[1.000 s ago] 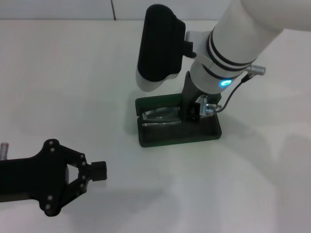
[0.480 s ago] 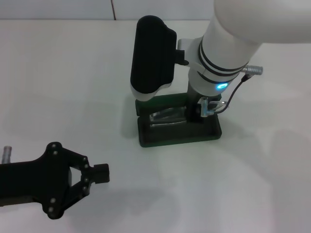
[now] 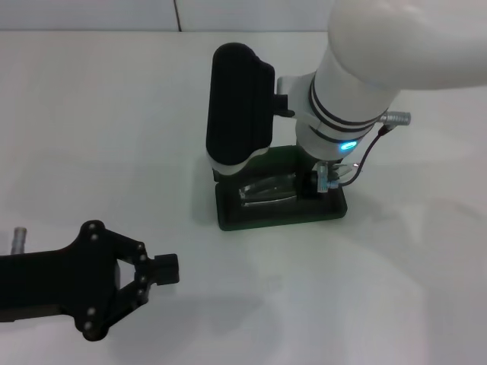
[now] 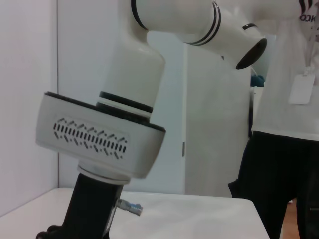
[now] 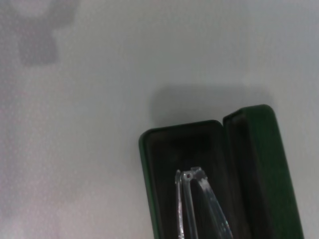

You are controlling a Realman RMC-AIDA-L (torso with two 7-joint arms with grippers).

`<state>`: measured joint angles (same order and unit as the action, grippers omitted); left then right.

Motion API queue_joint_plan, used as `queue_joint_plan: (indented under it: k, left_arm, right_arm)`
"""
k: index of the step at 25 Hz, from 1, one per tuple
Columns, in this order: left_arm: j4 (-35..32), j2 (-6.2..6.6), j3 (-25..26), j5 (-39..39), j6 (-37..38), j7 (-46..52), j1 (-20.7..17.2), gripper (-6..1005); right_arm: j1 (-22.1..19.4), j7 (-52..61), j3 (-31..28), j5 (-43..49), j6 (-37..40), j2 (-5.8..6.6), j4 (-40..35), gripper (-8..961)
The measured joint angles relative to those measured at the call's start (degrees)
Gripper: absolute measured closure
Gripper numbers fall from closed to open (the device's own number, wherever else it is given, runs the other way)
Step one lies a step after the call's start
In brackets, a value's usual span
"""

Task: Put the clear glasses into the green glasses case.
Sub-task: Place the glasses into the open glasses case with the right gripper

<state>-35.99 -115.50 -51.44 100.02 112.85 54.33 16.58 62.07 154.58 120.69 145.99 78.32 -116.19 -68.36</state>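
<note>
Glasses (image 3: 266,188) inside green case (image 3: 280,214)

tabletop (image 3: 91,122): plain white, fills the head view | person (image 4: 286,119): right edge of left wrist view, white top, dark trousers, badge (image 4: 301,88) on lanyard | wall (image 4: 27,99): white, left side

The green glasses case (image 5: 209,164) is seen lying open on the white table (image 5: 75,124), its dark-lined tray and its lid set side by side and joined along the hinge. The clear glasses (image 5: 197,204) are seen folded inside the tray, one end reaching toward the tray's rounded end wall. A soft shadow is cast on the table just beyond the case.
</note>
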Motion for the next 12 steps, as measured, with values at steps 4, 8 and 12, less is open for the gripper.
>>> queue_joint_plan:
  k: [4,8,12]
  left_arm:
    - [0.0,-0.45,0.1,0.0,-0.1,0.0,0.1,950]
    - [0.0,-0.45,0.2,0.0,-0.1,0.0,0.3,950]
    - [0.0,-0.45,0.0,0.0,-0.1,0.0,0.5,950]
  right_arm:
    - [0.0,0.0,0.3,0.7,-0.4,0.0,0.1,849]
    - [0.1,-0.2,0.4,0.8,-1.1,0.0,0.6,849]
    - [0.2,-0.4,0.5,0.8,-3.0,0.0,1.7,849]
